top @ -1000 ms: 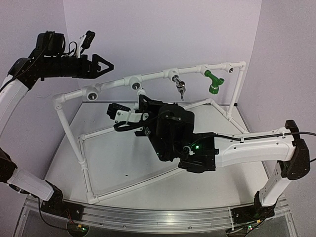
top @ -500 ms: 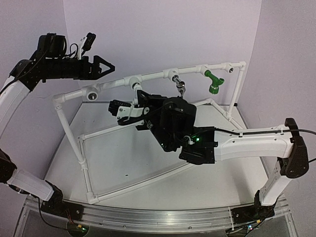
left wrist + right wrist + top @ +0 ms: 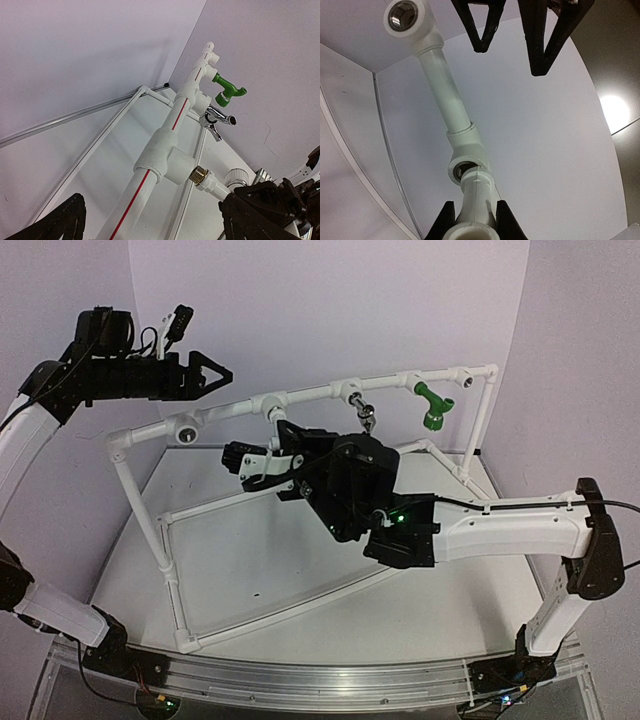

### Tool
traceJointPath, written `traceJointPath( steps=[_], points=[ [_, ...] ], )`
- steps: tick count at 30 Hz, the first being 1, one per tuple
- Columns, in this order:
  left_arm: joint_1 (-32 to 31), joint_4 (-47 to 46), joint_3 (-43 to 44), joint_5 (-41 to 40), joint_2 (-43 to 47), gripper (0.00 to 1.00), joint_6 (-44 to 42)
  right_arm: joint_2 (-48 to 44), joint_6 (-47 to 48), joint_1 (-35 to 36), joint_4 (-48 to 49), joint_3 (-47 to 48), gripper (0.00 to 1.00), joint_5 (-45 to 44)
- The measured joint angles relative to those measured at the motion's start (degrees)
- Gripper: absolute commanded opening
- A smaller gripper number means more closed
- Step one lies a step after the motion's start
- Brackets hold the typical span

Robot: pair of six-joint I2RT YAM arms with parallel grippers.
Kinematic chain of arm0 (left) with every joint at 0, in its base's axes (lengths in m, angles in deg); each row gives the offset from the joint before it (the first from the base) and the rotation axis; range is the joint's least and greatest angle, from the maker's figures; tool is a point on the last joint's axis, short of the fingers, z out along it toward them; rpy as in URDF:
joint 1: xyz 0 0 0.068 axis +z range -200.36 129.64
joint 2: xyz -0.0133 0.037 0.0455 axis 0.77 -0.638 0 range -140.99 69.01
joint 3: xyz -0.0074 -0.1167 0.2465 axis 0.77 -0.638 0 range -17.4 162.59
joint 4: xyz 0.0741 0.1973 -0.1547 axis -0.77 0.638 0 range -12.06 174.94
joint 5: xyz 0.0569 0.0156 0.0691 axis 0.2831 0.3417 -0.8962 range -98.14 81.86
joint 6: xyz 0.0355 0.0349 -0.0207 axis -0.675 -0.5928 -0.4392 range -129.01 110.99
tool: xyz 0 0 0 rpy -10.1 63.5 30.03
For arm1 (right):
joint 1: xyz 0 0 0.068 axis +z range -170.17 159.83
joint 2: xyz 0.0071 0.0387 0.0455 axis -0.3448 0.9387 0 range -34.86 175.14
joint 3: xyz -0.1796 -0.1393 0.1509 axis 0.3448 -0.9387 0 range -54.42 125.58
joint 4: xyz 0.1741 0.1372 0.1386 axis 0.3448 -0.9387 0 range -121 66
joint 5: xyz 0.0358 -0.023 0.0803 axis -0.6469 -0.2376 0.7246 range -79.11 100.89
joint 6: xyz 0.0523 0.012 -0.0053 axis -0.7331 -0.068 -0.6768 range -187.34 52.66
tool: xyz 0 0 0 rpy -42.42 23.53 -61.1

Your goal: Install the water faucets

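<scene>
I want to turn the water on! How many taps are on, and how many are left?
Done: the green faucet and chrome faucet hang from the top rail. In hand: the right hand grips the white faucet, its brass thread at the next socket. Left: seating it, and the far-left socket looks empty. The left hand hovers open.

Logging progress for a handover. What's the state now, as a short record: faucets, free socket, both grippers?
green faucet: seated in frame top pipe
chrome faucet: seated, left of green
white faucet: brass thread exposed at its socket
free socket: left of white faucet
right gripper: shut on white faucet
left gripper: open, empty, above frame
</scene>
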Motion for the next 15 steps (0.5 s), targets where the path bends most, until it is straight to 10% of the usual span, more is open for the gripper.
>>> traceJointPath(
  steps=[15],
  points=[
    [0.0, 0.0, 0.0, 0.0, 0.0, 0.94, 0.0, 0.0, -0.7, -0.1, -0.6, -0.4, 0.0, 0.1]
  ],
)
